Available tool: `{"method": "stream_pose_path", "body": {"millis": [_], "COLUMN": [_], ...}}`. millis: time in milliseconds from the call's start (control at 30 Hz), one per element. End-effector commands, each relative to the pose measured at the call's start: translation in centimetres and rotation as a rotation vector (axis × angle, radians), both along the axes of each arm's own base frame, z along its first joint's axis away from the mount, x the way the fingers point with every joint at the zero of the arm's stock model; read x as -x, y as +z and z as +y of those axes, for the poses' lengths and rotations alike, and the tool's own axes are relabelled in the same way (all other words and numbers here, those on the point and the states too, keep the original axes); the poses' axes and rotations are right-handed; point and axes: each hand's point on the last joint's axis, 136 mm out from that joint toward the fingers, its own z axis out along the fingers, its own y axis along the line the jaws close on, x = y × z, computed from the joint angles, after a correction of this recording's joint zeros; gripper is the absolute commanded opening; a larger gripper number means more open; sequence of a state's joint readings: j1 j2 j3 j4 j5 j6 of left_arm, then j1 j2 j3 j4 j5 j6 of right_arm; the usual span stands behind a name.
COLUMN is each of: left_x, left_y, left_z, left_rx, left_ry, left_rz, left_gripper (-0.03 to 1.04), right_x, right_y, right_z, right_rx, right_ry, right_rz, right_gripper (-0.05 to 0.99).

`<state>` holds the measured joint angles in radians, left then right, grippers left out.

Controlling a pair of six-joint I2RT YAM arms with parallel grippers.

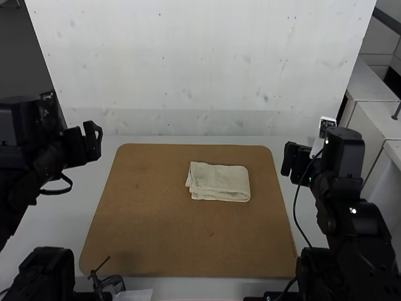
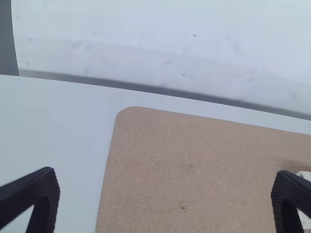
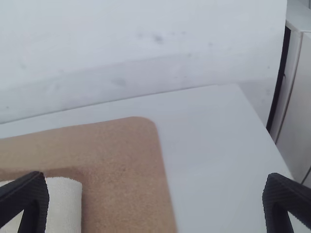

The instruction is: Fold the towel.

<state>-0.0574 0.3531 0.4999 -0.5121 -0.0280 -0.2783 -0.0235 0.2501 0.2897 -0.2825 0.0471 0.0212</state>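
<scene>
The cream towel (image 1: 219, 182) lies folded into a small layered rectangle on the brown mat, right of the mat's middle and toward its far half. My left gripper (image 1: 94, 139) is held off the mat's left side, well apart from the towel; in its wrist view the left gripper (image 2: 165, 201) has its fingers wide apart, with a bit of the towel (image 2: 305, 219) behind one finger. My right gripper (image 1: 291, 164) is beyond the mat's right edge. Seen from its own wrist, the right gripper (image 3: 155, 201) is open too, and the towel's rounded edge (image 3: 65, 204) shows beside one finger.
The brown mat (image 1: 150, 232) covers the middle of the white table (image 1: 188, 139). A pale upright panel (image 1: 207, 75) stands along the far edge. White cabinets (image 1: 376, 119) are at the right. Small dark hardware (image 1: 109, 285) sits at the near edge, left of centre.
</scene>
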Motion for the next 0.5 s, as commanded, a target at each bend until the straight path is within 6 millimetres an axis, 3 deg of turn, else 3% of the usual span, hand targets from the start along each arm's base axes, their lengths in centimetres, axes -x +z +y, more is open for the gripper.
{"method": "stream_pose_path", "body": {"millis": [0,200,467], "left_x": [1.3,2.8,3.2], "left_y": [1.3,1.3,0.6], "left_z": [0.2,0.8,1.6], "left_rx": [0.008,0.002,0.03], "left_ry": [0.013,0.037,0.098], "left_rz": [-0.057,-0.109,-0.073], "left_gripper": [0.98,0.98,0.98], "right_x": [0.3,1.2,1.6], "right_y": [0.4,1.9,1.9], "right_z": [1.1,1.4,1.0], "right_rx": [0.003,0.004,0.029], "right_ry": [0.059,0.073,0.06], "right_rz": [-0.051,-0.143,-0.16], "right_gripper": [0.96,0.96,0.96]}}
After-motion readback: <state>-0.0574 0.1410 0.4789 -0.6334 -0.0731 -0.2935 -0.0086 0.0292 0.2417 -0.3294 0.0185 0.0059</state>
